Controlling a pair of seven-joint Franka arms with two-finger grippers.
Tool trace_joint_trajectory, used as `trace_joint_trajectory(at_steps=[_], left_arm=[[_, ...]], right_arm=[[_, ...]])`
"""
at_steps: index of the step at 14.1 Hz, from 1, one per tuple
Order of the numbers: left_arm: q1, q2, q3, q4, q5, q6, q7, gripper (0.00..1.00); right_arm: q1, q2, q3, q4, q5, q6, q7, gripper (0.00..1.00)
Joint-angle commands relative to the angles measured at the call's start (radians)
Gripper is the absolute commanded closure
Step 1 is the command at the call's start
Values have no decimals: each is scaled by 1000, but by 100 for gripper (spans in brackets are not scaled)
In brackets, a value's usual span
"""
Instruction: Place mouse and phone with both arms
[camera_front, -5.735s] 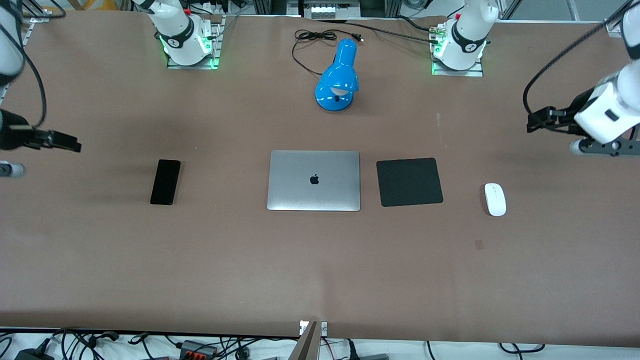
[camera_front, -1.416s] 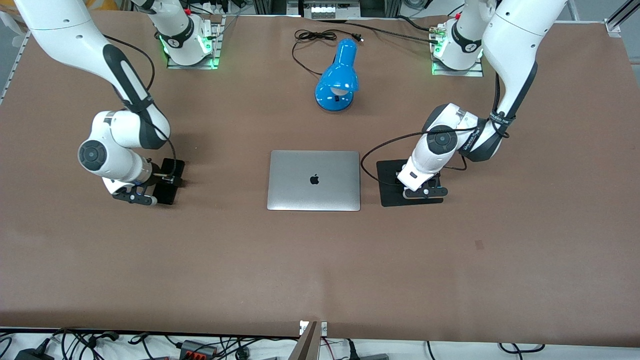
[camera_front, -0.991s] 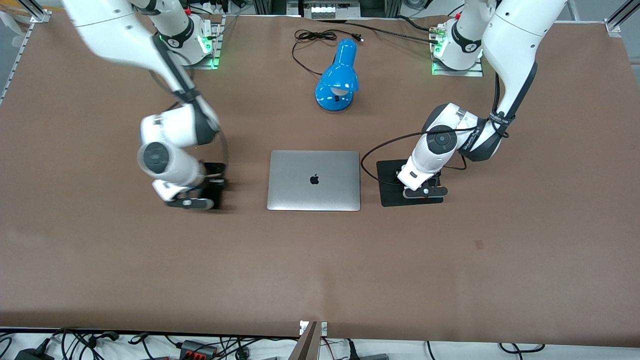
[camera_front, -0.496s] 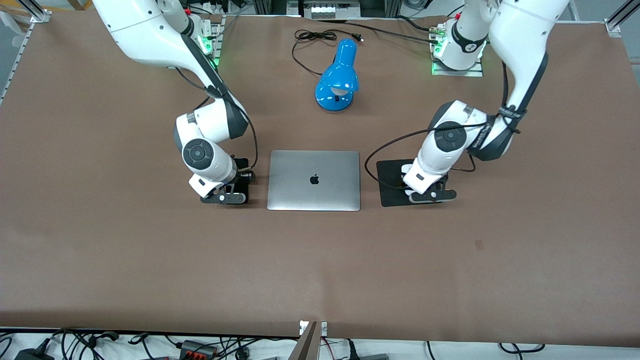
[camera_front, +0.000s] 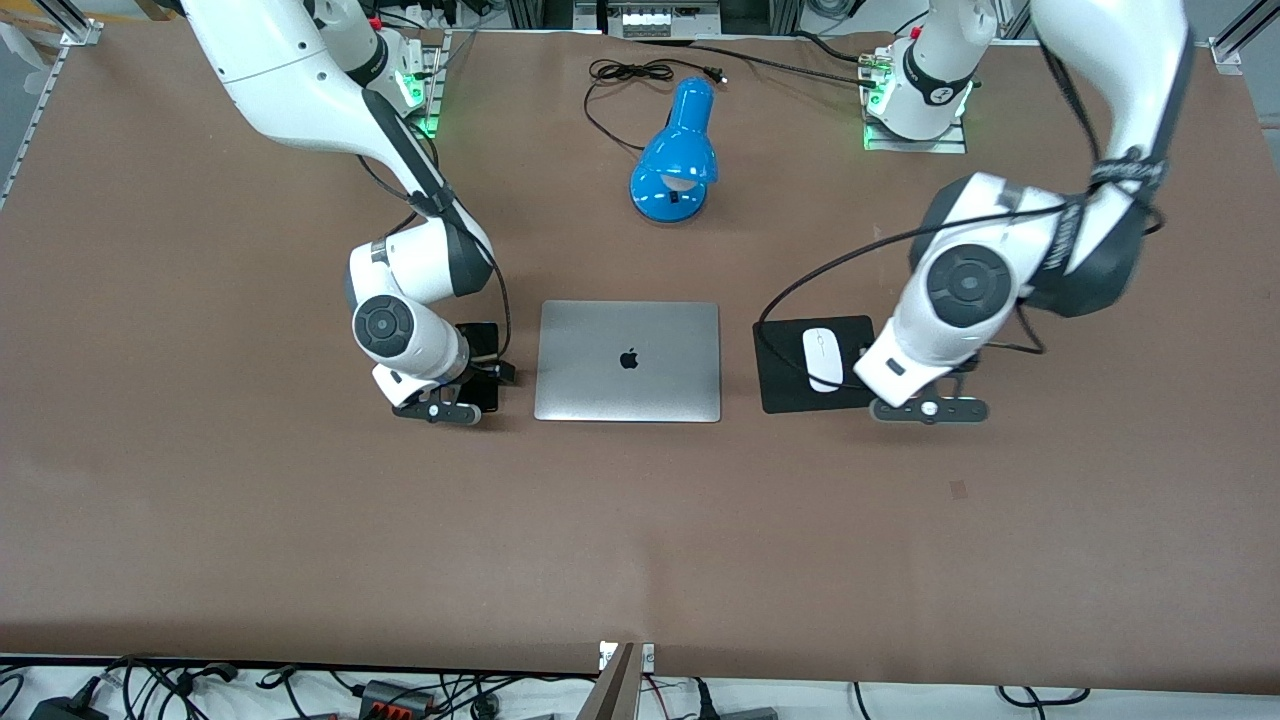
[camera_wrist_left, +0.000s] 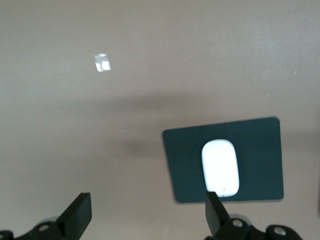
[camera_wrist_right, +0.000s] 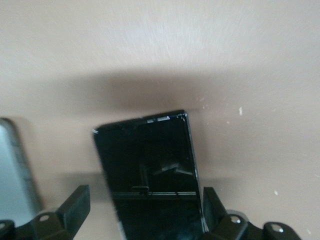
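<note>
The white mouse (camera_front: 822, 359) lies on the square black pad (camera_front: 780, 385) beside the laptop; it also shows in the left wrist view (camera_wrist_left: 220, 167). My left gripper (camera_front: 925, 395) is open and empty, up over the pad's edge toward the left arm's end (camera_wrist_left: 147, 220). The black phone (camera_front: 484, 335) lies flat on the table next to the laptop, on the right arm's side. My right gripper (camera_front: 460, 385) is low over it, its open fingers (camera_wrist_right: 75, 210) standing either side of the phone (camera_wrist_right: 150, 165).
A closed silver laptop (camera_front: 628, 360) lies in the middle of the table, its edge showing in the right wrist view (camera_wrist_right: 15, 170). A blue desk lamp (camera_front: 678, 160) with a black cable (camera_front: 620, 75) stands farther from the camera.
My right arm has carried the phone from its end of the table to beside the laptop. My left gripper has lifted off the pad toward its own end, and the mouse now shows on the pad.
</note>
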Motion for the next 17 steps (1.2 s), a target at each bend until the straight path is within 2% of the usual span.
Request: trace_joint_trajectory(at_steps=[1, 3, 5, 7, 8, 9, 11, 12, 14, 15, 17], left_arm=[[25, 16, -4, 184, 13, -187, 181, 0], [87, 5, -12, 254, -52, -270, 279, 0], [177, -18, -15, 296, -161, -364, 327, 0], [223, -73, 0, 312, -256, -438, 333, 0], [217, -131, 18, 280, -263, -441, 333, 0], [178, -203, 70, 214, -269, -434, 331, 0], [57, -312, 231, 81, -283, -344, 333, 0], [49, -381, 245, -22, -293, -235, 324, 0], [53, -483, 247, -157, -301, -51, 325, 0], [53, -492, 247, -165, -301, -47, 321, 0], [56, -489, 247, -162, -293, -96, 330, 0]], right_arm=[[-16, -152, -18, 78, 9, -226, 77, 0], [-83, -239, -64, 81, 7, -323, 58, 0], [-134, -318, -67, 81, 6, -401, 6, 0], [-178, -399, -88, 82, 3, -455, 2, 0], [-203, -431, -104, 84, 1, -478, -2, 0], [-235, -463, -122, 87, 3, -506, -39, 0], [-283, -510, -151, 113, 3, -578, -187, 0], [-303, -511, -176, 159, 1, -646, -264, 0], [-338, -467, -219, 275, 6, -775, -394, 0], [-346, -453, -224, 315, 7, -800, -413, 0], [-349, -439, -219, 338, 7, -765, -404, 0]])
